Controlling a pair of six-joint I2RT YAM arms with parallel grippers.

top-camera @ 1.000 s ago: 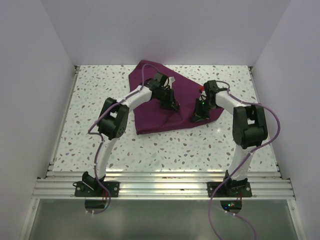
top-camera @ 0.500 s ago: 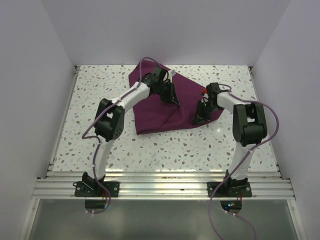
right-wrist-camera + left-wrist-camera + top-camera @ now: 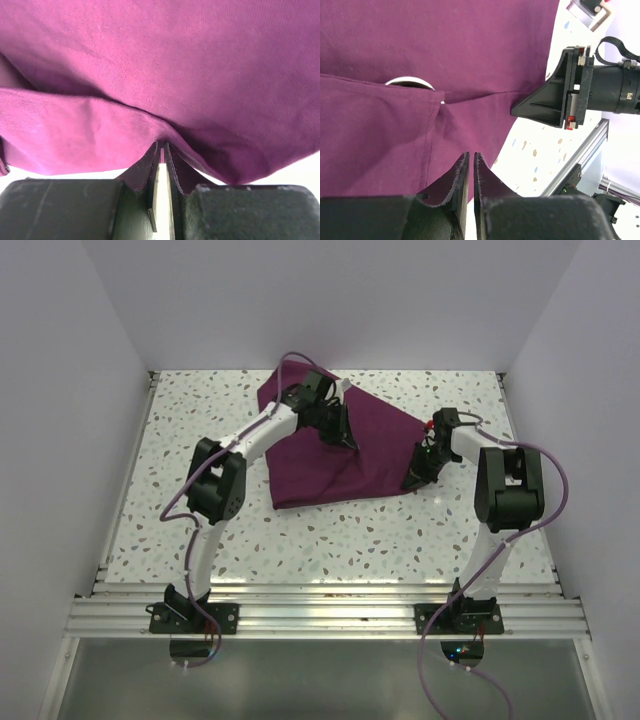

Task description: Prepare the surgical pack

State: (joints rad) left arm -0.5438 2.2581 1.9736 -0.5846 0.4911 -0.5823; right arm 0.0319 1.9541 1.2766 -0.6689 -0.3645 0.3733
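The surgical pack lies part-folded far-centre on the tabletop, the right gripper jaws clamped on its right edge and the left gripper jaws together over its middle (grip unclear), so folding looks unfinished.

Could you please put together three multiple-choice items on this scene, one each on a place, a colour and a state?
1. Where on the surgical pack is the right end effector?
A. at its right corner
B. at its left edge
C. off the cloth entirely

2. What colour is the surgical pack?
A. white
B. maroon-purple
C. green

3. What state is the right end effector in?
A. wide open
B. shut on empty air
C. shut on a fold of the pack

Answers:
1 A: the top view shows it at the cloth's right corner.
2 B: every view shows that colour.
3 C: its own wrist view shows cloth gathered into the closed jaws.
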